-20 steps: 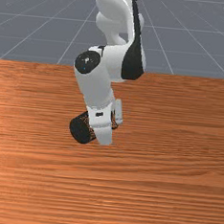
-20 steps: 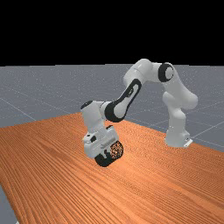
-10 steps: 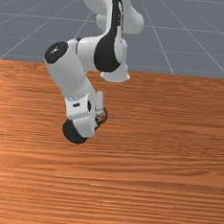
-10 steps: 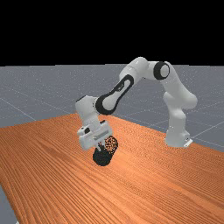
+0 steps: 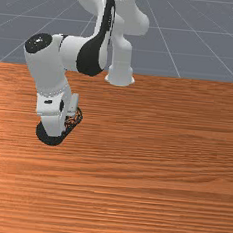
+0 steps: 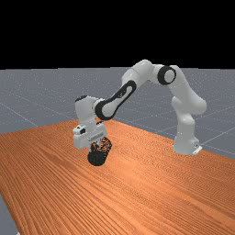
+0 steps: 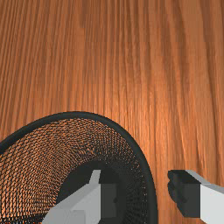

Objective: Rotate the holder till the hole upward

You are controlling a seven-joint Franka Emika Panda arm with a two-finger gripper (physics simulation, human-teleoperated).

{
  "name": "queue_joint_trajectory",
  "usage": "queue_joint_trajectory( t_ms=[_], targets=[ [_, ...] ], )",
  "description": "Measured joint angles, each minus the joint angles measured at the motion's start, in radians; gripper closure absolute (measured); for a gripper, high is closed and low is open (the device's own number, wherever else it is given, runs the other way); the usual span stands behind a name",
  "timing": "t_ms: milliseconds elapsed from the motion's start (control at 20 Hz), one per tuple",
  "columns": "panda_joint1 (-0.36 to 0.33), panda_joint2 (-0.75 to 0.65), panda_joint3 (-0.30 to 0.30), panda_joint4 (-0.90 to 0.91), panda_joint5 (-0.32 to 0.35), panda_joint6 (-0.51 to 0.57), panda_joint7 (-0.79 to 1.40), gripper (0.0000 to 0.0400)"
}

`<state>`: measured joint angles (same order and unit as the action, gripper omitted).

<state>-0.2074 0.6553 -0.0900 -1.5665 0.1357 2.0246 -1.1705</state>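
In the far view my gripper (image 6: 95, 146) stands over the black mesh holder (image 6: 97, 158). The holder leans, its closed dark end lower and its mesh mouth raised toward the robot's base. From the front, the holder (image 5: 50, 139) is partly hidden by my hand, its mouth toward the front view's right and the base. Looking down in the wrist view, my gripper (image 7: 143, 194) is open: one finger is inside the holder's mouth, the other outside, with the rim (image 7: 148, 175) between them and a gap showing beside the outer finger.
The orange-brown wooden table (image 5: 152, 191) lies under the hand and holder. The arm's base (image 6: 186, 142) stands at the table's far side, at the far view's right.
My hand and the holder have moved toward the front view's left. The holder has turned, its mouth swinging toward the robot's base and its closed end toward the front camera.
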Motion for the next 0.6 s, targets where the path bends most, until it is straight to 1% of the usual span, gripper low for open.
queue_joint_trajectory(
  t_ms=[50,100,150,200,250,350,450,500,600],
  targets=[
    [-0.028,0.014,0.021,0.029,0.022,-0.033,-0.071,0.0134],
    [-0.033,0.019,0.020,0.037,0.021,-0.038,-0.081,0.0082],
    [-0.038,0.022,0.018,0.042,0.023,-0.040,-0.079,0.0049],
    [-0.043,0.027,0.017,0.051,0.019,-0.045,-0.092,0.0030],
    [-0.048,0.031,0.015,0.058,0.020,-0.048,-0.094,0.0018],
    [-0.057,0.039,0.013,0.074,0.017,-0.056,-0.109,0.0006],
    [-0.059,0.031,0.010,0.074,0.020,-0.065,-0.097,0.0002],
    [-0.060,0.017,0.010,0.053,0.030,-0.043,-0.090,0.0001],
    [-0.061,0.004,0.011,0.047,0.031,-0.044,-0.092,0.0001]
  ],
)
